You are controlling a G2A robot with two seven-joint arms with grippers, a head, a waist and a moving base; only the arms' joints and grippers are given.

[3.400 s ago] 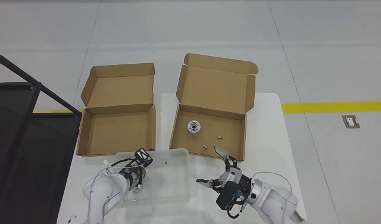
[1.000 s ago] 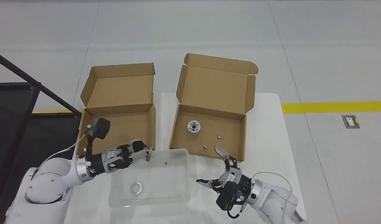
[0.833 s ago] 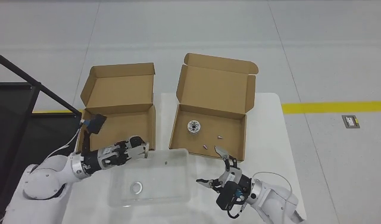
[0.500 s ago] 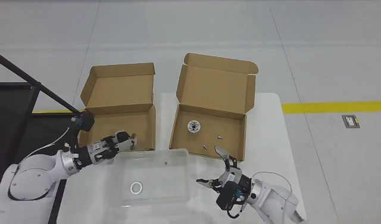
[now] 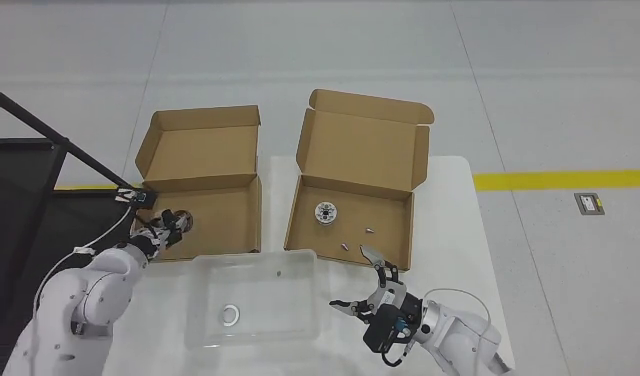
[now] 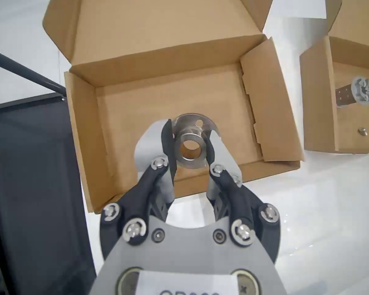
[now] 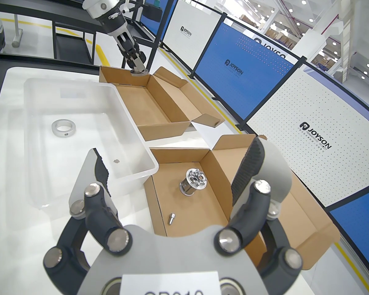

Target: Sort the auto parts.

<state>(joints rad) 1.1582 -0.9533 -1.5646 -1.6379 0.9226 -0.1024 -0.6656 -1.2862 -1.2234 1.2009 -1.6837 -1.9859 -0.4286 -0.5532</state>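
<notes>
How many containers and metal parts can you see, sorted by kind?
Cardboard boxes: 2
Clear plastic bin: 1
Flanged bushing, in the left end effector: 1
Ring collar, in the bin: 1
Slotted hub: 1
Small pins: 2
Total: 8, leaving out a speck in the bin.

You'll see a silver flanged bushing [image 6: 189, 162] pinched between the fingers of the left gripper [image 6: 187, 139], held over the open left cardboard box [image 6: 126, 118]. A flat metal ring [image 7: 64, 127] lies in the clear bin [image 7: 135, 130]. In the right cardboard box [image 7: 209, 219], a slotted hub [image 7: 192, 182] stands upright, with a small pin [image 7: 171, 218] lying nearby.
</notes>
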